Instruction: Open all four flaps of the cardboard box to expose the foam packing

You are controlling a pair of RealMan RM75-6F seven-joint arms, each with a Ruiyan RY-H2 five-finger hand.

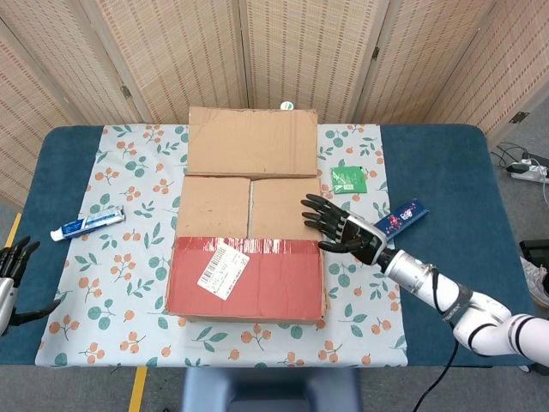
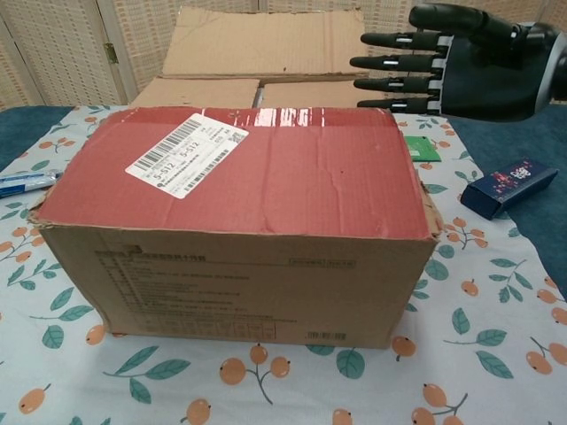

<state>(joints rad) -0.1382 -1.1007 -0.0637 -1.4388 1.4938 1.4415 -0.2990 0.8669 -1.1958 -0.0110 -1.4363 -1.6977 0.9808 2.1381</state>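
One toothpaste tube (image 1: 87,224) beside box (image 1: 249,249)

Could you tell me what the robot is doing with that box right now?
It is opening the cardboard box. The far flap is already folded back; the near red-taped flap and the two inner flaps lie shut, so no foam shows. The right hand, fingers spread, hovers at the box's right edge, holding nothing. The left hand hangs idle off the table's left end.
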